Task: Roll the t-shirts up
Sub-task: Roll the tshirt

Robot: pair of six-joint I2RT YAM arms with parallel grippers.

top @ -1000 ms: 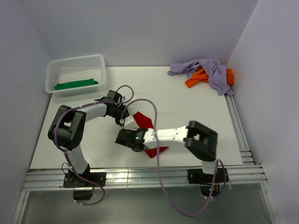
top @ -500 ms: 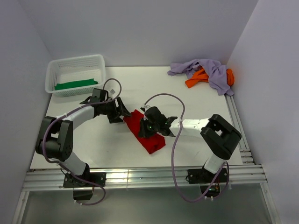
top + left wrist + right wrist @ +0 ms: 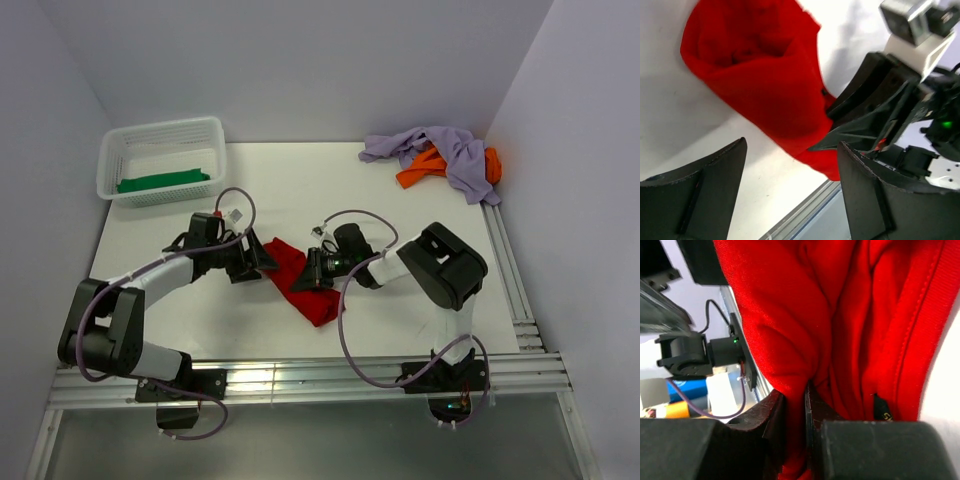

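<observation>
Currently the bright red cloth t-shirt point(image 3: 300, 285) lies mid-table as a narrow folded strip on the white tabletop point(image 3: 420, 320). Its long axis is diagonal: one end points far-left, at the left arm, and the other points near-right, at the front rail.

The left gripper point(image 3: 256, 262) has its jaws spread wide with nothing in them, and it sits just beside the strip's far-left end. In the left wrist view, both black fingers point(image 3: 710, 190) stand apart from the cloth, and the bunched red roll end lies ahead of the tips.

The right gripper point(image 3: 312, 270) is clenched on the bright red cloth t-shirt and comes in from the strip's right long edge, toward the far half. In the right wrist view, the fingers are almost closed with a red fold pinched between them, and a stitched hem runs down the right side.

The green cloth t-shirt point(image 3: 162, 182) lies flat in the white plastic mesh basket point(image 3: 115, 150) at the far-left corner, with its long axis left-right. The pale lavender cloth t-shirt point(image 3: 445, 148) is draped over the orange cloth t-shirt point(image 3: 422, 172), crumpled in the far-right corner and well apart from the red one.
</observation>
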